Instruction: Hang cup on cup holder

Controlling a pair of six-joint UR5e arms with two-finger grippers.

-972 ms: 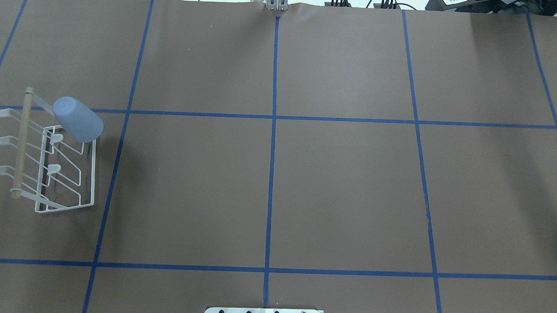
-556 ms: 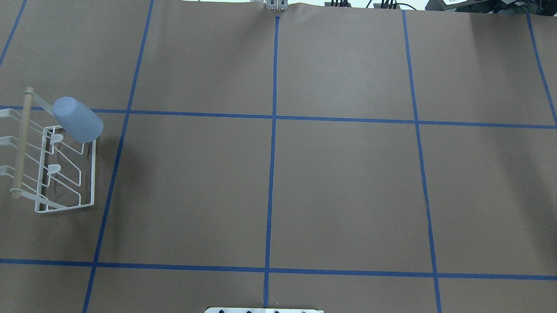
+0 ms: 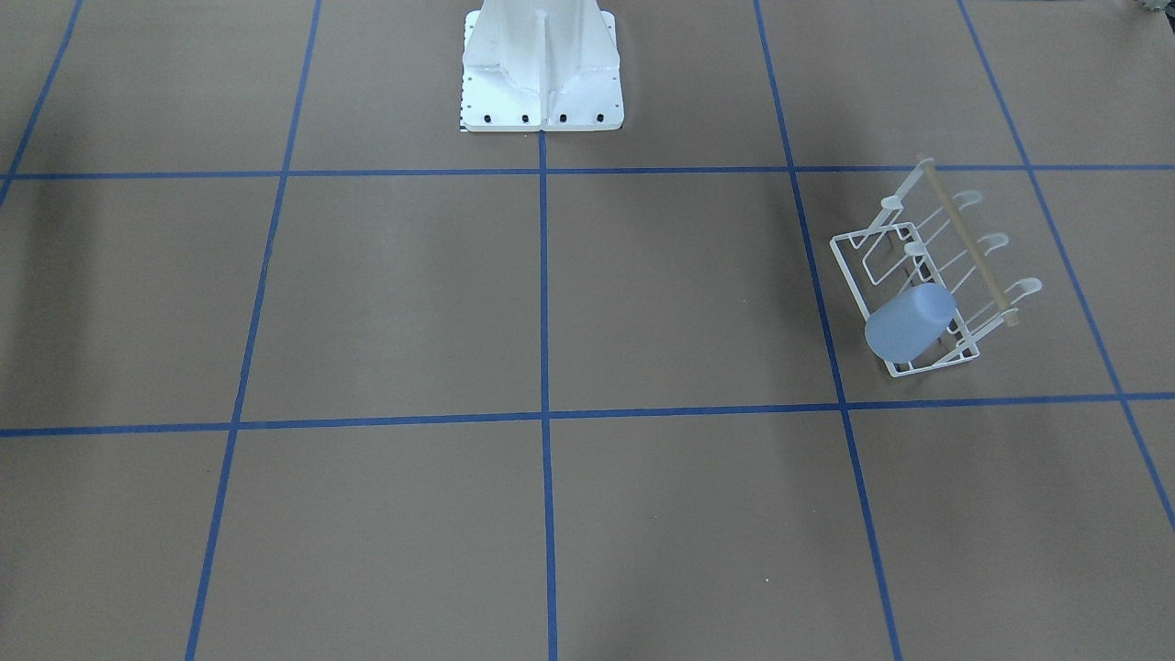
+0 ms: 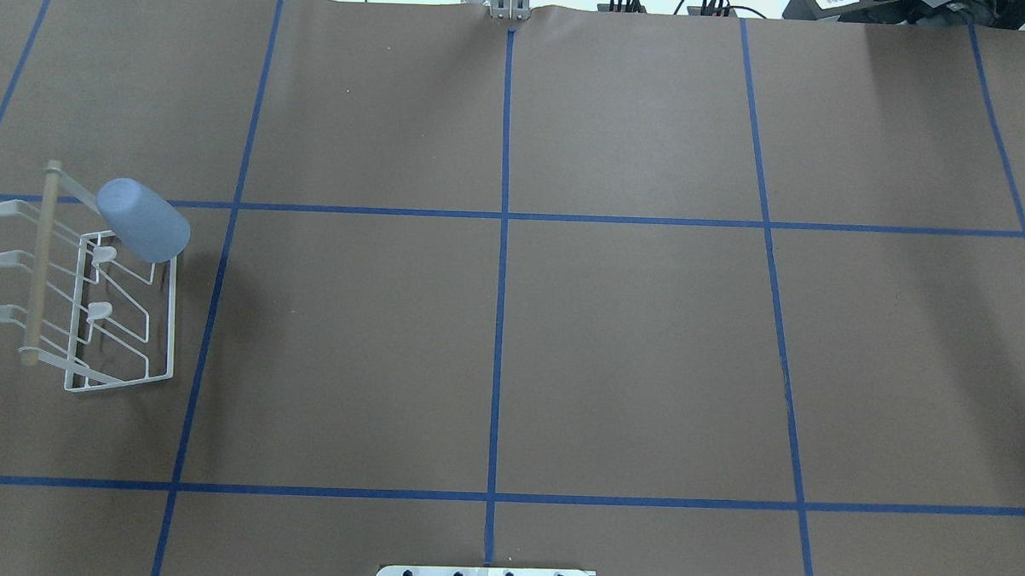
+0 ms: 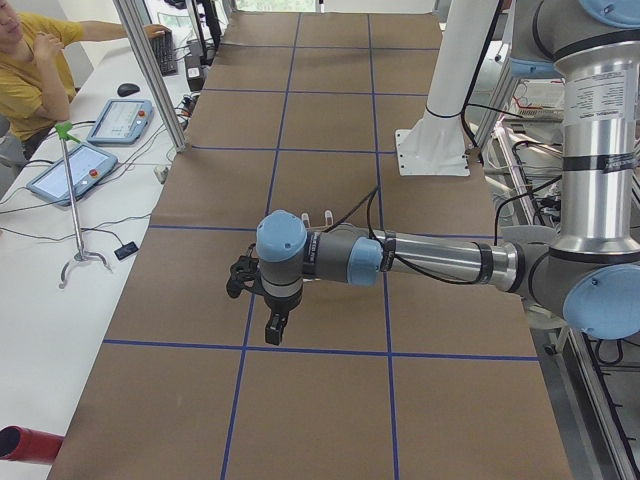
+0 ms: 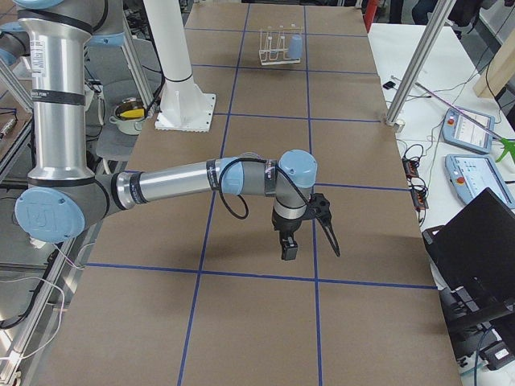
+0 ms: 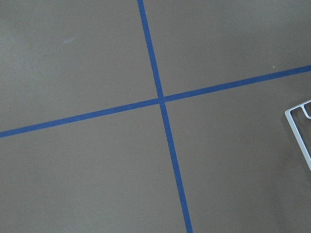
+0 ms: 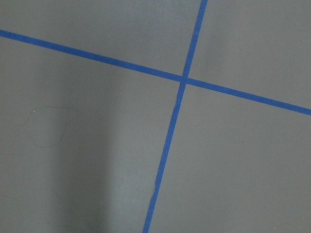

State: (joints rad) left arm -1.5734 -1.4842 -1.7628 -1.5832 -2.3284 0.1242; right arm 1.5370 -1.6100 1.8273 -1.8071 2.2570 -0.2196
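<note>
The light-blue cup hangs upside down and tilted on a far prong of the white wire cup holder at the table's left. Both also show in the front-facing view, the cup on the cup holder, and far off in the exterior right view. A corner of the cup holder shows in the left wrist view. My left gripper hovers above the table near the rack. My right gripper hovers above the table's right side. I cannot tell whether either is open or shut.
The robot's white base stands at the table's near edge. Blue tape lines divide the brown table. An operator sits by a side table with tablets. A laptop stands beyond the right end.
</note>
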